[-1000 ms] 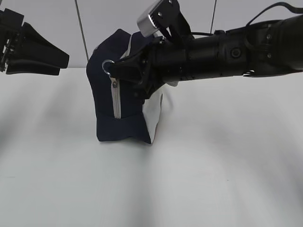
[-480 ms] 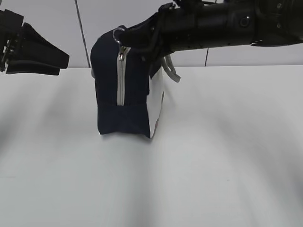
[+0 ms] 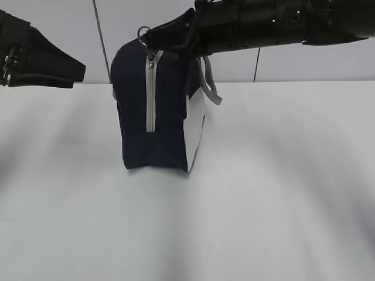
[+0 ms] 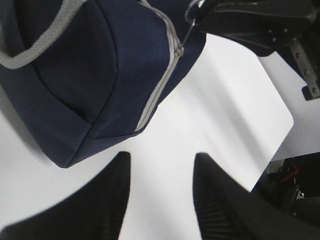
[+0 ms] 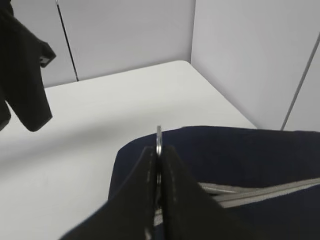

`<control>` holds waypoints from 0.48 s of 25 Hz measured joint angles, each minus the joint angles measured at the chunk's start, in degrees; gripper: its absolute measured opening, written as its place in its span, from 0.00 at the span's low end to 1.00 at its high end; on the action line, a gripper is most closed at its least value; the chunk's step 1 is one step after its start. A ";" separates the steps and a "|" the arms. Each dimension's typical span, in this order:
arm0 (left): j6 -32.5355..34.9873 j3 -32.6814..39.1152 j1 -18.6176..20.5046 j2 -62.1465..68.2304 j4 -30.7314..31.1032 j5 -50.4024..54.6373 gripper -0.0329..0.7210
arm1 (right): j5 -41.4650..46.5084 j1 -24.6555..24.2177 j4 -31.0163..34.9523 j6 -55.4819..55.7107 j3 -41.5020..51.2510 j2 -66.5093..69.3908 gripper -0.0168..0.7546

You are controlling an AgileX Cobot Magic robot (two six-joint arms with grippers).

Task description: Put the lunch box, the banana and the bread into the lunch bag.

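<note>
The navy lunch bag (image 3: 133, 105) stands on end on the white table, with its grey zipper (image 3: 150, 99) running down the near face. My right gripper (image 3: 147, 38) reaches in from the right and is shut on the metal zipper ring (image 3: 143, 31) at the bag's top. The right wrist view shows the ring (image 5: 159, 134) pinched between the closed fingers, over the bag (image 5: 240, 155). My left gripper (image 4: 161, 161) is open and empty, hovering left of the bag (image 4: 75, 75). It shows at the left edge of the exterior view (image 3: 73, 70). The lunch box, banana and bread are out of view.
A grey strap handle (image 3: 211, 88) hangs down the bag's right side. The white table (image 3: 263, 193) spreads in front and to the right. Grey wall panels stand behind. The table's edge (image 4: 289, 120) shows in the left wrist view.
My right gripper has risen with the zipper ring a little, pulling up the bag's top corner. The bag still stands upright. The left gripper has not moved.
</note>
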 joint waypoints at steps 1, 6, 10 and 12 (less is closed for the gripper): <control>0.57 0.00 0.00 0.07 -0.12 -0.22 0.45 | 0.00 0.00 -0.11 0.24 -0.87 0.47 0.00; 3.14 0.00 0.00 1.35 -2.24 -1.12 0.45 | -0.40 0.00 -0.83 2.75 -6.18 2.54 0.00; 4.30 0.00 0.00 3.33 -3.77 -1.29 0.45 | -0.62 0.00 -1.82 4.81 -9.17 4.66 0.00; 6.03 0.00 0.00 4.32 -5.06 -1.79 0.45 | -1.13 0.00 -2.85 6.16 -9.97 5.05 0.00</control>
